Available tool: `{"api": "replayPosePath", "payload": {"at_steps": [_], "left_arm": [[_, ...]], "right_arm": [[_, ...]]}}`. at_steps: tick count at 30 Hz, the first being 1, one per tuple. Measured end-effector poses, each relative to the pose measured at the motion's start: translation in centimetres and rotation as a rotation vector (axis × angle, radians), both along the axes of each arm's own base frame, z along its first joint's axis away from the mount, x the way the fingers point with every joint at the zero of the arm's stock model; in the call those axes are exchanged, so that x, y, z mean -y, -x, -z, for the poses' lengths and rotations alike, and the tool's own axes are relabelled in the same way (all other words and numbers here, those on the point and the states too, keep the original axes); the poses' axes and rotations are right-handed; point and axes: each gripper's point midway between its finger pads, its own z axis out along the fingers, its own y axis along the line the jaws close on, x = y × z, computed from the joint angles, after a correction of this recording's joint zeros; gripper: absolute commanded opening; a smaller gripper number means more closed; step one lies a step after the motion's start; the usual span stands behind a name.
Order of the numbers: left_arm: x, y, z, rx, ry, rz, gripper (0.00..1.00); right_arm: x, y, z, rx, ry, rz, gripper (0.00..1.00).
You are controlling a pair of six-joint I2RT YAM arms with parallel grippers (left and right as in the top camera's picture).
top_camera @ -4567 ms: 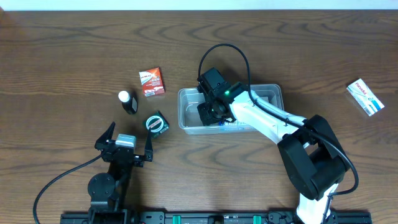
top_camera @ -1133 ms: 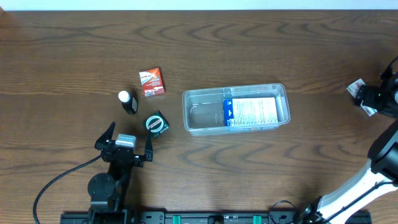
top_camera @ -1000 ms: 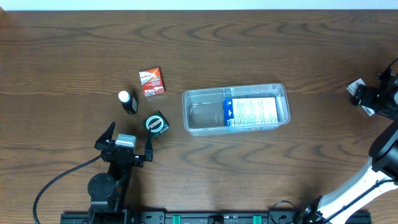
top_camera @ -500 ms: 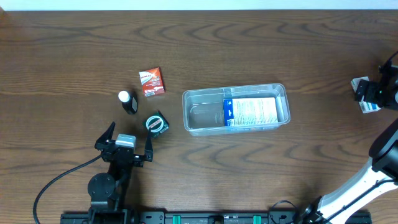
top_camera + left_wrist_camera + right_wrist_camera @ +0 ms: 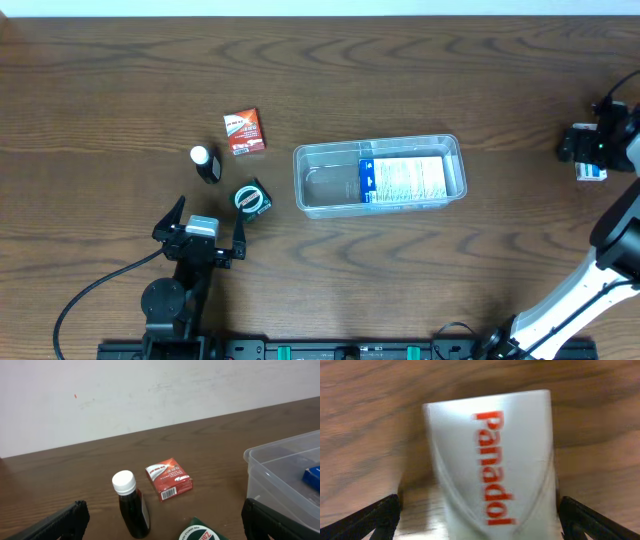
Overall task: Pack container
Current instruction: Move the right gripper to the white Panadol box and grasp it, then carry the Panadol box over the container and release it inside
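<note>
The clear container [image 5: 312,185] lies mid-table with a blue and white box [image 5: 403,180] flat in its right half. At the far right edge my right gripper [image 5: 588,158] is open over a white Panadol box [image 5: 592,173]. In the right wrist view the Panadol box [image 5: 490,455] lies between the two black fingers [image 5: 372,519], with a gap of table on each side. My left gripper [image 5: 205,232] stands open near the front left, nothing between its fingers [image 5: 56,524]. The container's corner [image 5: 292,472] shows at the right of the left wrist view.
A red carton [image 5: 244,131], a dark bottle with a white cap [image 5: 206,164] and a green box with a round label [image 5: 252,198] sit left of the container. The left wrist view shows the bottle [image 5: 131,507], the carton [image 5: 169,479] and the green box [image 5: 202,533].
My right gripper has moved right over the Panadol box and now straddles it, still open. The left arm, the container and the other items have not moved.
</note>
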Motion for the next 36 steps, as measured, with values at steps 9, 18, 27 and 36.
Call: {"api": "replayPosePath", "payload": {"at_steps": [9,18,27,36], "left_arm": [[0.0,0.0,0.0,0.0,0.0,0.0,0.98],[0.0,0.0,0.0,0.0,0.0,0.0,0.98],[0.0,0.0,0.0,0.0,0.0,0.0,0.98],[0.0,0.0,0.0,0.0,0.0,0.0,0.98]], "right_arm": [[-1.0,-0.2,-0.2,0.001,-0.042,0.001,0.92],[-0.9,1.2,0.1,-0.07,-0.038,0.044,0.55],[-1.2,1.5,0.0,-0.107,-0.03,0.085,0.4],[-4.6,1.3,-0.8,-0.21,-0.087,0.057,0.36]]}}
